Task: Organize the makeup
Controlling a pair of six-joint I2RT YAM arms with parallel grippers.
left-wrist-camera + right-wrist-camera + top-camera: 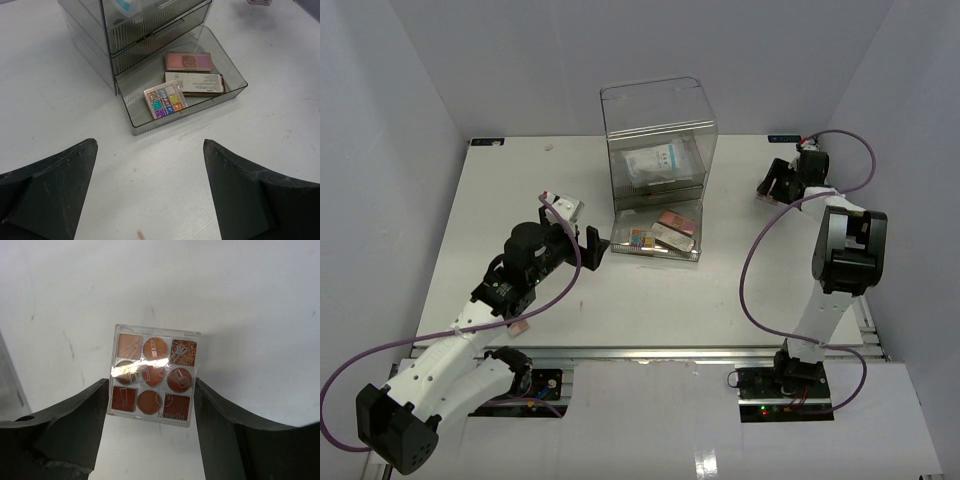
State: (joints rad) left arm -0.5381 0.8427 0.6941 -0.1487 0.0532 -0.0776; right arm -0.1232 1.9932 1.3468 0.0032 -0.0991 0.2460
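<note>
The job looks well advanced but not finished. The clear drawer box stands at the middle of the worktop's far edge. Its bottom drawer is pulled out toward the near edge and holds three flat pieces lying side by side: a pink palette at the back, a tan case in the middle, and a multicolour palette nearest the drawer's front wall. A pale packet shows through the box higher up, in what seems to be an upper drawer. Two pieces are outside the box: a pinkish one at the near left, beside the left arm, and a small clear brown palette near the far right corner. The right gripper is on it, a finger pressed against each of two opposite sides, so it appears to be gripping it; whether it is off the surface I cannot tell. The left gripper is wide open and holds nothing, hanging over bare worktop just to the left of the open drawer. What remains, by my reading, is to carry the brown palette and the pinkish piece to the drawer, set them with the others, and probably push the drawer shut.
</note>
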